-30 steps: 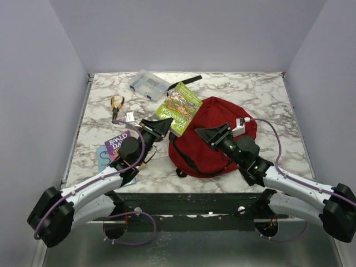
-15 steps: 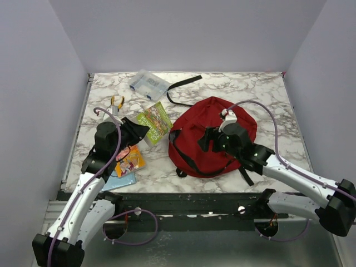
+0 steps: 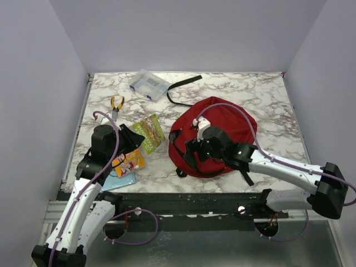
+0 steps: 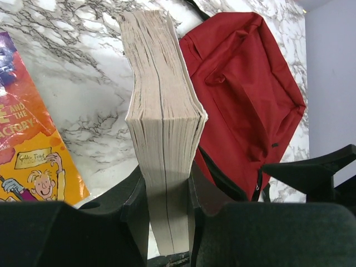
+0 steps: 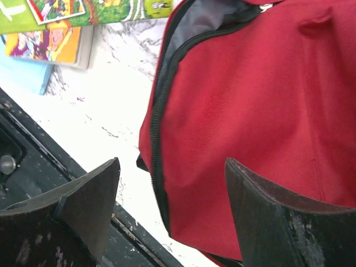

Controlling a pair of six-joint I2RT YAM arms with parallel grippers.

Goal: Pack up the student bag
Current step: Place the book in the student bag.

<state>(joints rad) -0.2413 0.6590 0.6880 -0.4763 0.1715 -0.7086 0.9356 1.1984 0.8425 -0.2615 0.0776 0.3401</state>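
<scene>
1. Marble table [image 3: 267, 100]. It carries every item below.

2. Student bag [image 3: 231, 125], dark red. It lies flat on the right-centre of the table, in the same place as half a second ago. The zip along its near left edge is partly open, and grey lining shows in the right wrist view [image 5: 267, 111]. A black strap [image 3: 181, 89] trails from the bag's far left side toward the back of the table. A second ago the green book partly covered this strap; now it is fully in view.

3. Right gripper [image 3: 196, 153]. Its jaws are spread wide and hold nothing [image 5: 178, 211]. It hangs over the bag's near left edge, straddling the zip. Half a second ago it was nearer the middle of the bag; it has since moved left and toward the arm bases.

4. Left gripper [image 3: 133, 140]. It is clamped on one end of the green book, with a finger on each cover [image 4: 167, 206].

5. Green book [image 3: 150, 129], a thick paperback. Its page edge faces the left wrist camera [image 4: 164, 111]. A second ago it was held above the bag's far left side. It is now clear of the bag, between it and the orange book. Whether it touches the table cannot be told.

6. Orange book [image 3: 129, 162], with an illustrated cover. It lies flat at the near left of the table [image 4: 33, 150], on top of a light blue flat item [image 3: 119, 181].

7. Clear plastic box [image 3: 148, 84]. It is at the back left of the table and has not moved.

8. Pliers [image 3: 116, 104], with yellow handles. They lie near the left edge, in front of the box, and have not moved.
</scene>
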